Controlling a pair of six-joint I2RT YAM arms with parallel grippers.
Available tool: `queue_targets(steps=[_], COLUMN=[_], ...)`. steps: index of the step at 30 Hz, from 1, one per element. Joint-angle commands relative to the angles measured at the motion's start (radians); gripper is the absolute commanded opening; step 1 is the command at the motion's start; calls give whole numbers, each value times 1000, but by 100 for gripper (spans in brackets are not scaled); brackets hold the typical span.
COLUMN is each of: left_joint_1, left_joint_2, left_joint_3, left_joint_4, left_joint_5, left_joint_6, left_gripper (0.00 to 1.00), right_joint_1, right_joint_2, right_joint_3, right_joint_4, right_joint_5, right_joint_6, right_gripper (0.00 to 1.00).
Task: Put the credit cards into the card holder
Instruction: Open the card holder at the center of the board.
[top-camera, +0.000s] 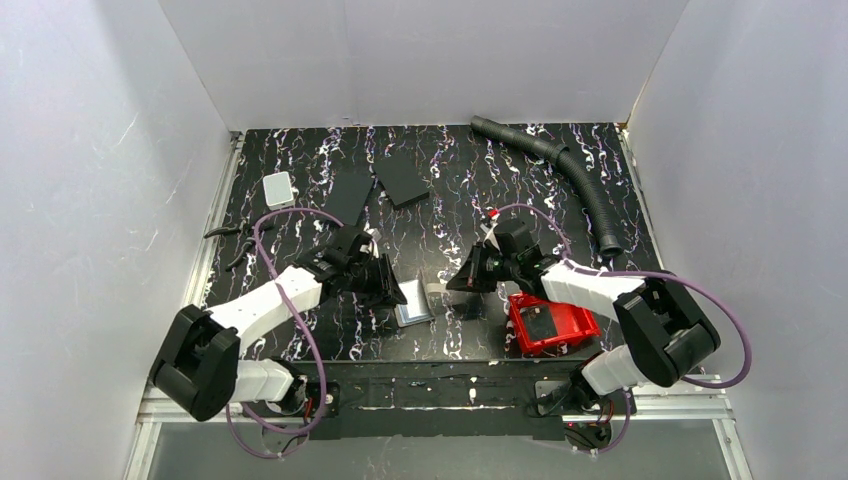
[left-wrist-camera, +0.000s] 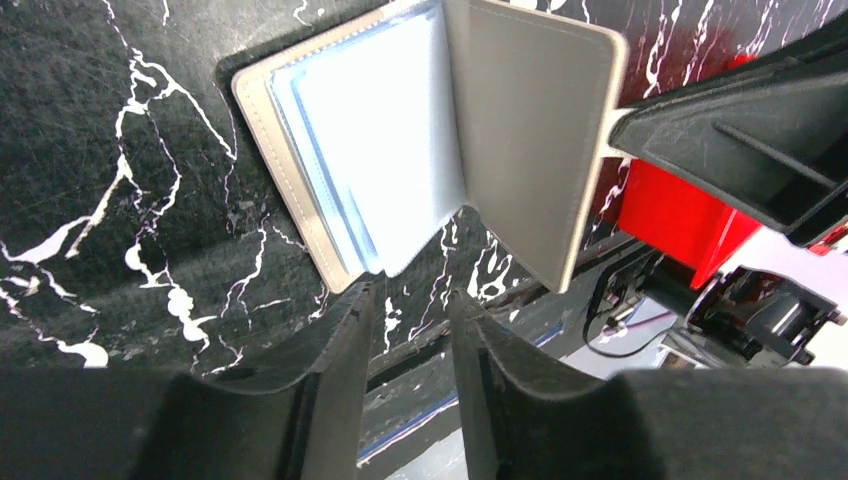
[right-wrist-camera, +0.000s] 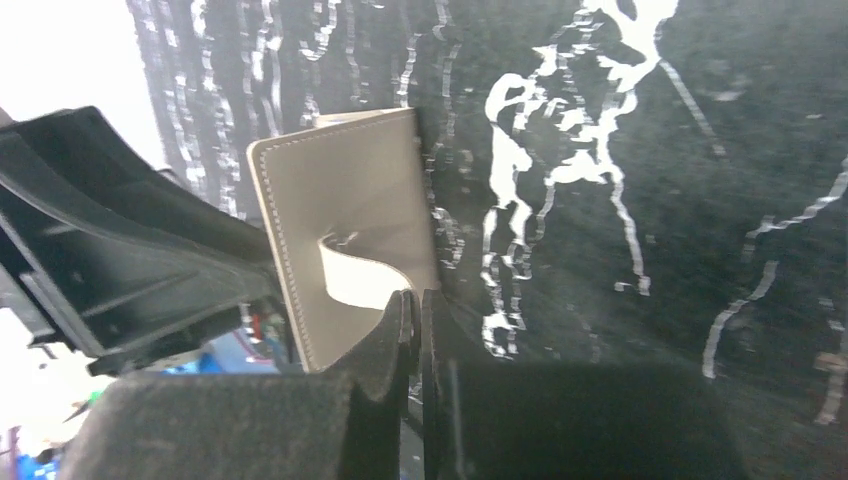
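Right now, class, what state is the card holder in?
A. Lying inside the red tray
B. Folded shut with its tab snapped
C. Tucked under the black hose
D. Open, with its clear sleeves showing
D: in the left wrist view the card holder is open on the table, with one cover raised and its pale clear sleeves showing.

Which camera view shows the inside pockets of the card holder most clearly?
The left wrist view: the card holder lies open, its glossy pockets facing the lens. The top external view shows it only small. The right wrist view shows only its grey outer cover and snap tab.
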Motion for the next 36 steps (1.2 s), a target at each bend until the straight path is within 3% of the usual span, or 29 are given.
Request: queue_targets(steps=[1, 6, 13, 20, 24, 32, 36], left_joint_1=[-1, -1, -1, -1, 0, -9, -10], left_joint_2=[54, 109, 98, 142, 173, 231, 242], left_joint_3=[-2, 22, 21, 25, 34, 54, 52], left_joint_4=[33, 38, 37, 55, 55, 67, 59], left_joint_5=[-8, -14, -34, -26, -29, -35, -58], left_joint_6=[10, 7, 3, 5, 12, 22, 39], left_gripper=[25, 10, 17, 16, 24, 26, 47], right_joint_1=[-12, -27, -29, -29, -29, -9, 9], right_joint_2=[23, 64, 128, 152, 126, 95, 72], right_joint_3=[62, 85, 124, 142, 157, 174, 223], right_joint_4=[-115, -209, -283, -256, -290, -311, -406], right_joint_5=[65, 141, 246, 173, 188, 175, 239], right_joint_6=[-156, -254, -364, -380, -400, -401, -445], right_gripper=[1, 1, 1, 1, 3, 15, 28])
